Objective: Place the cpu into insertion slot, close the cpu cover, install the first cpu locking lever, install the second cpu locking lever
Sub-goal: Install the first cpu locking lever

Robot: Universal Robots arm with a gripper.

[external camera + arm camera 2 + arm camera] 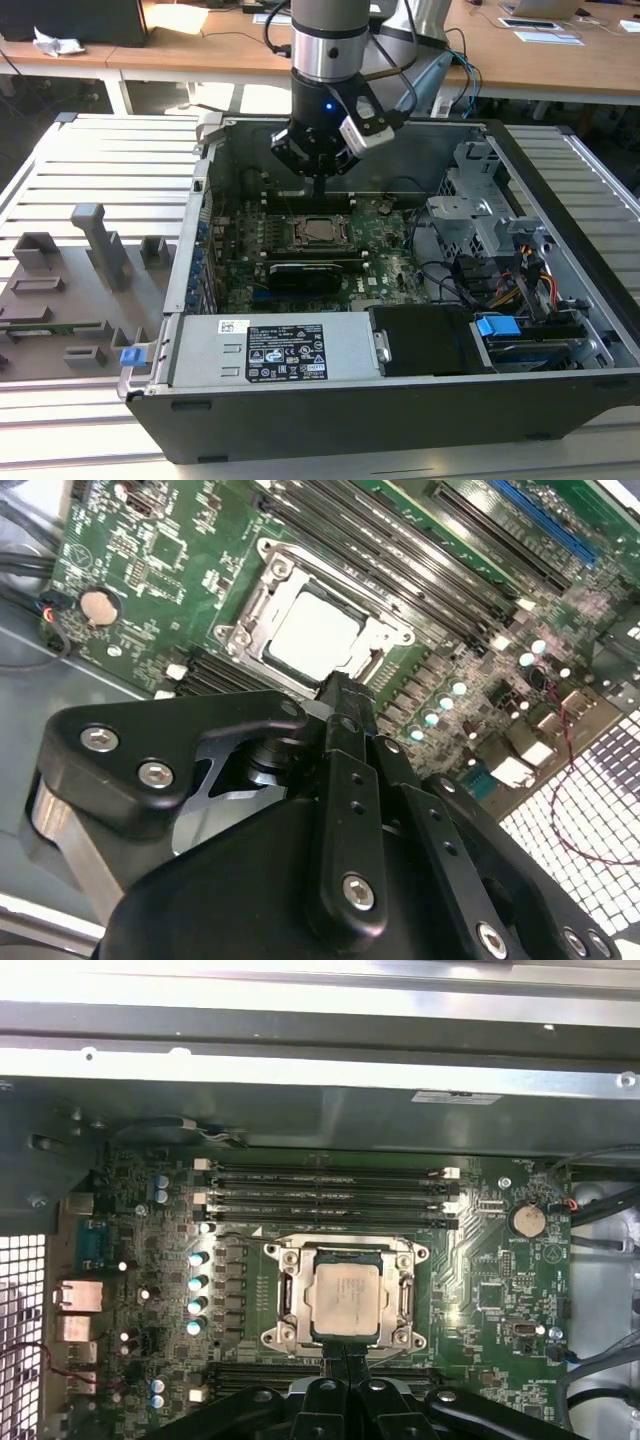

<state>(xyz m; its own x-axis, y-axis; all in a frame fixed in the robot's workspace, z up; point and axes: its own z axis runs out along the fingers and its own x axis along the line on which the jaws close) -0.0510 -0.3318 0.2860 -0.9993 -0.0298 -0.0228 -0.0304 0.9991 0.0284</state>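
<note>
The cpu sat flat in the insertion slot, silver top up, and the cpu cover lay down around it, framing the chip. Clear above the socket hung the gripper, fingers pressed together, nothing between them. All around was the green motherboard, with black memory slots just beyond, inside the open computer case.
</note>
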